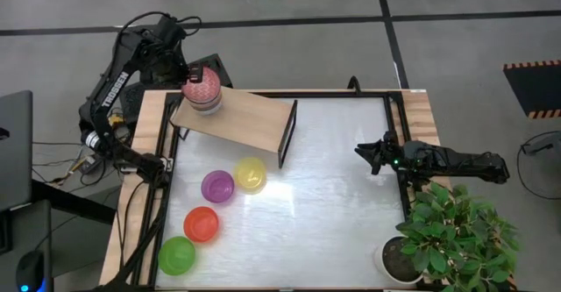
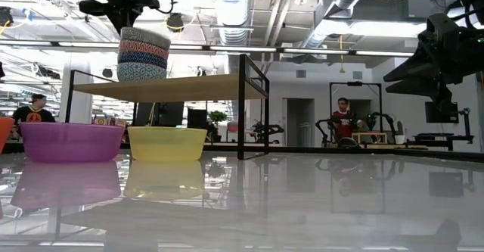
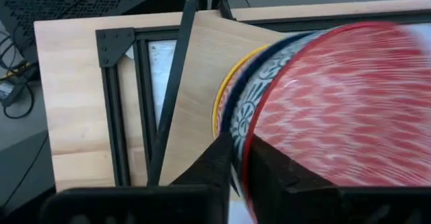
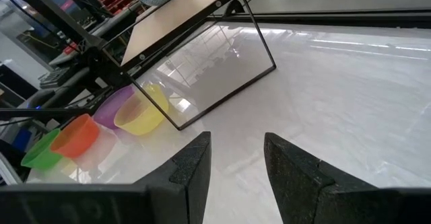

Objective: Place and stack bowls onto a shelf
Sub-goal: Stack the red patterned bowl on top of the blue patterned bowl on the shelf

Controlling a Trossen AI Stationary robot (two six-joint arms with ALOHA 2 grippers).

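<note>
Bowls are sitting in two groups on the silvery table point(image 1: 333, 195): four plain ones are resting in the open and four patterned ones are standing nested in a single stack point(image 1: 202, 92) on the shelf point(image 1: 241, 121). Among the plain ones, the purple bowl point(image 1: 217, 187) and the yellow bowl point(image 1: 250, 174) are lying side by side just in front of the shelf, while the red bowl point(image 1: 202, 224) and the green bowl point(image 1: 176, 255) are trailing toward the near left corner. The stack is standing at the shelf's left end, with the pink-red patterned bowl point(image 3: 343, 109) showing on top and a blue-grey rim and a gold rim peeking out beneath it in the left wrist view.

The left pincer point(image 1: 187, 71) is hanging right over that stack; its fingers point(image 3: 214, 162) are standing narrowly apart astride the top bowl's rim, one on the outside and one on the inside, and whether they are gripping it cannot be told.

The right pincer point(image 1: 368, 154) is hovering near the table's right edge, well apart from every bowl, its fingers point(image 4: 195, 167) spread with nothing between them. One potted plant point(image 1: 451, 235) is filling the near right corner. Two people are showing in the room behind the table.
</note>
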